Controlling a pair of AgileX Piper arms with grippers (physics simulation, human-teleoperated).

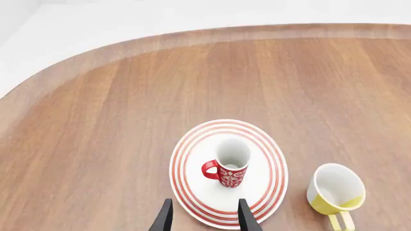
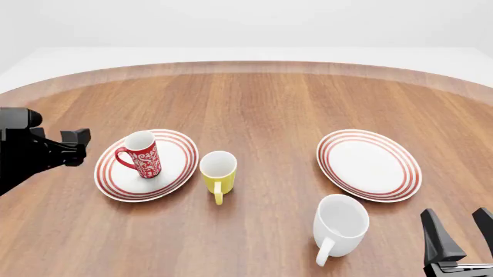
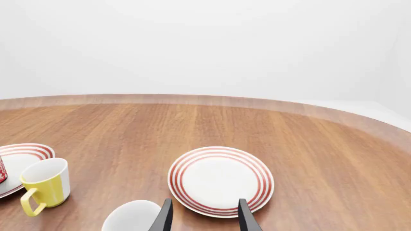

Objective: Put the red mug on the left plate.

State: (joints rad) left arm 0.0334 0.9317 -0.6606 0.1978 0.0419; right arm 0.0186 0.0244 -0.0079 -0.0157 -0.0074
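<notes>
The red mug [image 2: 140, 154] with white swirls stands upright on the left plate [image 2: 174, 167], handle toward the left. In the left wrist view the mug [image 1: 230, 163] stands on the plate [image 1: 264, 179] just beyond my left gripper [image 1: 205, 219], which is open, empty and apart from the mug. The left arm [image 2: 38, 151] shows at the left edge of the front view, beside the plate. My right gripper [image 2: 462, 234] is open and empty at the near right corner, far from the mug.
A yellow mug [image 2: 218, 170] stands just right of the left plate. A larger white mug [image 2: 340, 226] stands near the front, left of my right gripper. The second ringed plate [image 2: 370, 164] lies at the right. The table's curved far edge [image 2: 246, 64] runs across the back.
</notes>
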